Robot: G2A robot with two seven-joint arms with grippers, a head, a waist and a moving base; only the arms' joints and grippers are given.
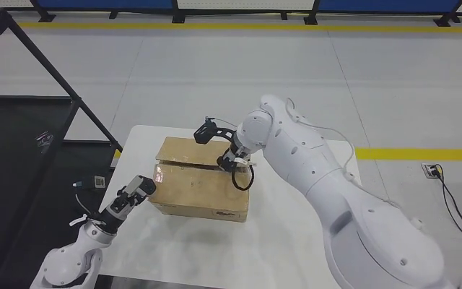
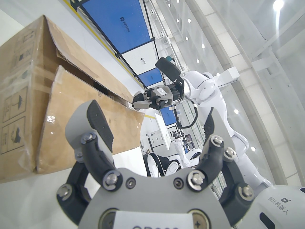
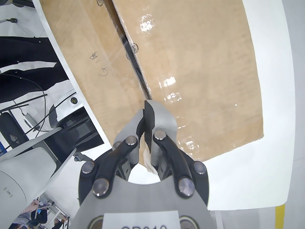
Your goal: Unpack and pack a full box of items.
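Bright ceiling lamps [image 2: 278, 5]; glare on taped box [image 3: 146, 23]; wrist views bowed at edges.

The contents of the box [image 1: 202, 184] are hidden by its flaps [image 3: 190, 48]; only a dark slit [image 3: 129, 53] is seen at the seam. The near edge of the table [image 1: 274, 246] is cut off in the top view. Whether anything is pinched in the closed right gripper [image 3: 145, 107] cannot be told.
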